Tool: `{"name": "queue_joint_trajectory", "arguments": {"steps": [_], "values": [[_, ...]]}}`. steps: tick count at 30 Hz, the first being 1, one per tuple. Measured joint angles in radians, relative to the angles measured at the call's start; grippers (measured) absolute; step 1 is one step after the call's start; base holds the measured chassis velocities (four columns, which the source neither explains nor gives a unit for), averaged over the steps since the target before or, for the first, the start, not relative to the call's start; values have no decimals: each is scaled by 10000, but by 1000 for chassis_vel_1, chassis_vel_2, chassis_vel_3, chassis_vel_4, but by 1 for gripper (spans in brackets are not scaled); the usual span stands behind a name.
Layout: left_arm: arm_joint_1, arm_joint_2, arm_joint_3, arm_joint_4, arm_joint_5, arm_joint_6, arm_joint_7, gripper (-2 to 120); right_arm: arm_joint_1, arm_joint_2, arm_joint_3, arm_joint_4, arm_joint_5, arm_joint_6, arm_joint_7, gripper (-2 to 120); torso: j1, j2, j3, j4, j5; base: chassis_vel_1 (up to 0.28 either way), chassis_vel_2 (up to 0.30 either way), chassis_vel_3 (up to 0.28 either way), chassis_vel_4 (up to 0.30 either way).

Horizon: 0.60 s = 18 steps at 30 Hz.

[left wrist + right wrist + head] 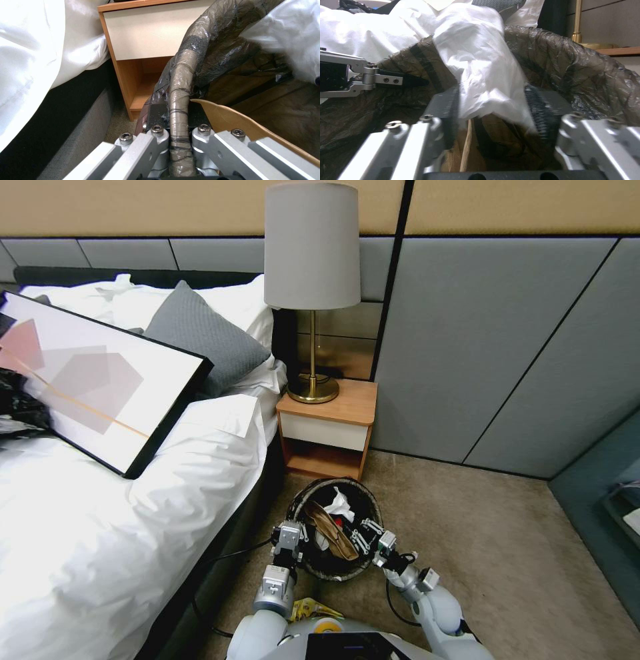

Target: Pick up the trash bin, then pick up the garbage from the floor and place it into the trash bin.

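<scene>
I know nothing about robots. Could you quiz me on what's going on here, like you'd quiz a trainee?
1. True or false: the left claw is clamped on the rim of the small round bin lined with a black plastic bag.
2. What stands on the wooden nightstand? A) brass lamp with grey shade B) vase C) clock
3. Which arm reaches over the bin's opening, beside the crumpled white tissue?
Key: 1 true; 2 A; 3 the right claw.
</scene>
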<state>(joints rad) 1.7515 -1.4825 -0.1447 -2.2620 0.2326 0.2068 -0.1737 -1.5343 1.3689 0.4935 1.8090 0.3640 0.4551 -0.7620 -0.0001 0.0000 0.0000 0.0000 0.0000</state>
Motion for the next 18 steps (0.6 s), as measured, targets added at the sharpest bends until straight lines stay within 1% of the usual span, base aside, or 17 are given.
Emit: {"name": "queue_joint_trajectory", "arguments": {"steps": [1, 4, 5, 8, 9, 11, 14, 18], "values": [[0, 0, 0, 0, 0, 0, 0, 1, 0, 0, 0, 0, 0, 0, 0, 58, 0, 0, 0, 0, 0, 0, 0, 0, 0], [6, -11, -5, -8, 6, 0, 1, 1, -13, -1, 15, 29, 0, -1, -6, 71, 0, 0, 0, 0, 0, 0, 0, 0, 0], [6, -11, -5, -8, 6, 0, 1, 1, -13, -1, 15, 29, 0, -1, -6, 71, 0, 0, 0, 0, 0, 0, 0, 0, 0], [9, -23, -5, -5, 7, 0, 3, 1, 6, -9, 98, 95, 11, -11, -37, 86, 0, 0, 0, 0, 1, 0, 0, 0, 0], [9, -23, -5, -5, 7, 0, 3, 1, 6, -9, 98, 95, 11, -11, -37, 86, 0, 0, 0, 0, 1, 0, 0, 0, 0], [9, -29, -6, 2, 7, 0, 5, 1, -3, -33, 143, 162, 29, -41, -72, 96, 0, 0, 0, 0, 0, 0, 0, 0, 0], [3, -36, -2, 15, 7, 0, 5, 1, -8, -37, 174, 195, 37, -61, -162, 99, 0, 0, 0, -1, 0, 0, 0, 0, 0], [-2, -43, 1, 25, 7, 0, 5, 1, -19, -28, 185, 203, 30, -63, -282, 100, 0, 0, 0, 0, 0, 0, 0, 0, 0]]}}
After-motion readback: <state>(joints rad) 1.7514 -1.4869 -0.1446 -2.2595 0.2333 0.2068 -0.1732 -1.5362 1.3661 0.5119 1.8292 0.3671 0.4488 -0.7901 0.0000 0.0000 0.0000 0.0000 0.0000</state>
